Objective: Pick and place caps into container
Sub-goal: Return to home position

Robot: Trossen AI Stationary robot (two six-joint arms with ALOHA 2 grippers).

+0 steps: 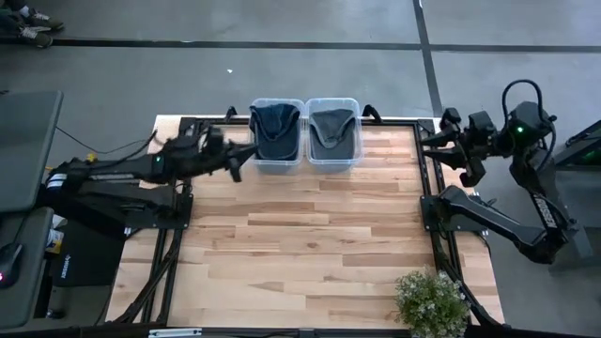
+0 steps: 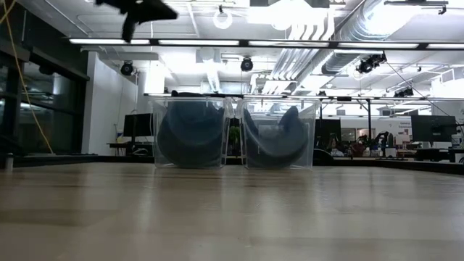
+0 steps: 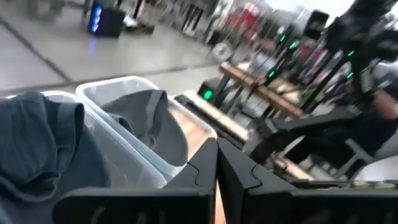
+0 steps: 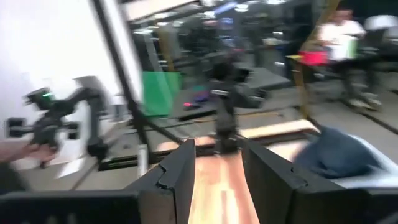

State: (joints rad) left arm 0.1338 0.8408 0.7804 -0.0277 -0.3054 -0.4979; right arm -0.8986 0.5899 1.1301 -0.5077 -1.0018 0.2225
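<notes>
Near corner, right: small potted plant [image 1: 432, 300] stands on the bench [image 1: 300, 244] edge.
Bench, near and middle: bare wood planks, nothing lying on them in the high or low view.
Left arm: reaches in from the left side, raised above the bench; in the low view it shows only at the upper edge.
Left tool [image 3: 216, 152]: just beside the left container's outer side, in the air. Fingers drawn together with only a thin slit between them, nothing gripped.
Right arm: folded over the right side of the bench frame, toward the far corner.
Right tool [image 4: 214, 155]: off the bench's right edge, well apart from both containers. Fingers spread with a clear gap, bench wood visible through it, nothing held.
Left container [image 1: 278, 168]: clear bin at the far edge, centre, upright, touching its neighbour.
Dark blue caps [image 1: 275, 127]: inside the left container, bunched, filling most of it. Count not readable.
Right container [image 1: 334, 162]: clear bin, upright, same row.
Grey caps [image 1: 331, 127]: inside the right container, curled against the walls. Count not readable.
Beyond the bench: grey floor [image 1: 282, 56] with dark lines; a person in a light top [image 4: 339, 34] far back, blurred.
</notes>
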